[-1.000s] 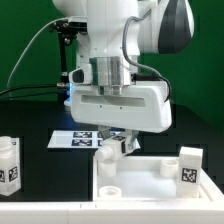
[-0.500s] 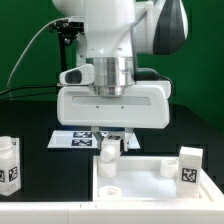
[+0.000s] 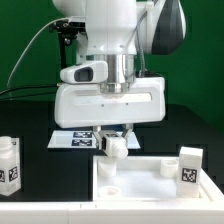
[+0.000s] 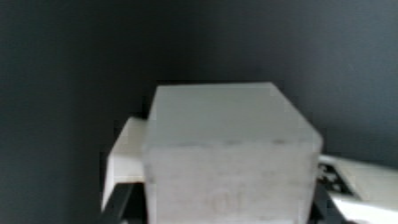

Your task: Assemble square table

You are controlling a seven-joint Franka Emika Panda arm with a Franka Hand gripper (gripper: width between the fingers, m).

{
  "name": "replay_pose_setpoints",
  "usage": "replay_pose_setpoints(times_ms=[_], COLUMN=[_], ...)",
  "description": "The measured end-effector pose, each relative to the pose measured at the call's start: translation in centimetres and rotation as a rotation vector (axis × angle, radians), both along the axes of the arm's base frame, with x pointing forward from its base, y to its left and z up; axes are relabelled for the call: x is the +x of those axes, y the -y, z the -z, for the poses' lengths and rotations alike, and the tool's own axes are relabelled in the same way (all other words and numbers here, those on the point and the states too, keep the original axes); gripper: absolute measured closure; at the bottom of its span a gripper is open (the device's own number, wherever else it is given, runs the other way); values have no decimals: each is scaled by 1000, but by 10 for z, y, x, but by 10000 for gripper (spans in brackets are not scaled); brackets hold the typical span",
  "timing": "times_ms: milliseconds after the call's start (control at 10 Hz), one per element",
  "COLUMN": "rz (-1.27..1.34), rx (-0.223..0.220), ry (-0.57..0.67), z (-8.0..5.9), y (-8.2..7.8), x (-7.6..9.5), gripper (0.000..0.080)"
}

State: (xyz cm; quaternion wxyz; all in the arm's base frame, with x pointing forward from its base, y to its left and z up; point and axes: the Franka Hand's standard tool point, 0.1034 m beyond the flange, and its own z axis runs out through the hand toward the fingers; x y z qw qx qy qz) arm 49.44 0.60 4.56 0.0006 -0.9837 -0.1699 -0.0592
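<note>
**Exterior view: a leg is hanging over the slab's corner socket**

The glossy white arm is filling most of the picture above the black desk. The square slab, matte white plastic with a raised rim, is lying at the near edge. The flat marker board is lying behind it. One blocky, tag-bearing loose leg is standing at the exterior view's left, and another leg, already fitted in a corner of the slab, is standing at its right.

The claw is clenching a held leg just above a round corner socket. In the wrist view this held leg is showing as a plain, square-edged white block.

The step appears to be seating this leg. Next it is probably needing alignment over the socket, then lowering and twisting.
</note>
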Motion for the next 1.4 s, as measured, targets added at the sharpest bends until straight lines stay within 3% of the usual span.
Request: replay_pose_setpoints(times_ms=[100, 300, 600, 800, 1200, 1400], rz=[-177, -223, -459, -729, -886, -1125], rx=[-36, -70, -111, -149, -178, -211], ry=[34, 64, 54, 49, 47, 33], z=[-3, -3, -2, 1, 3, 5], y=[2, 28, 23, 7, 11, 5], x=[-5, -12, -11, -17, -18, -20], gripper=[535, 535, 535, 535, 535, 535])
